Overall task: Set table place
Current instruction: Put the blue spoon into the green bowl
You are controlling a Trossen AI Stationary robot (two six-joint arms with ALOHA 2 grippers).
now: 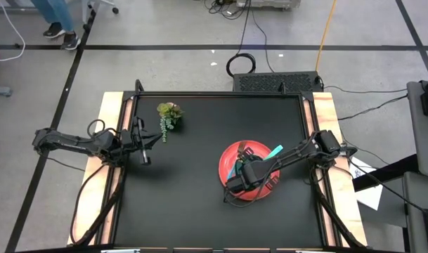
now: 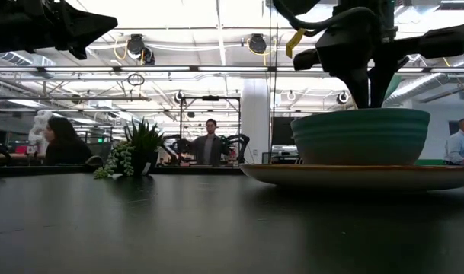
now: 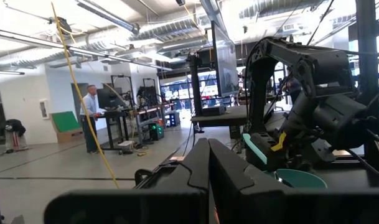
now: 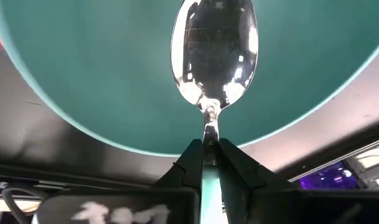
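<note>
item: spoon [image 4: 214, 50], pinched at the neck by right fingers [image 4: 236, 165] above the bowl [image 2: 361, 135] on the plate [image 1: 228, 163], right half of desk [image 1: 192, 211]; best lowered slowly, released low; left gripper [image 1: 145, 160] idle, fingers closed together.

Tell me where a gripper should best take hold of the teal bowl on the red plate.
By its rim, from above, one finger inside the wall, one outside. The teal bowl stands upright on the red plate, mouth up, its body likely too wide to span. The right gripper holds the spoon over it, so pick a rim stretch clear of that.
</note>
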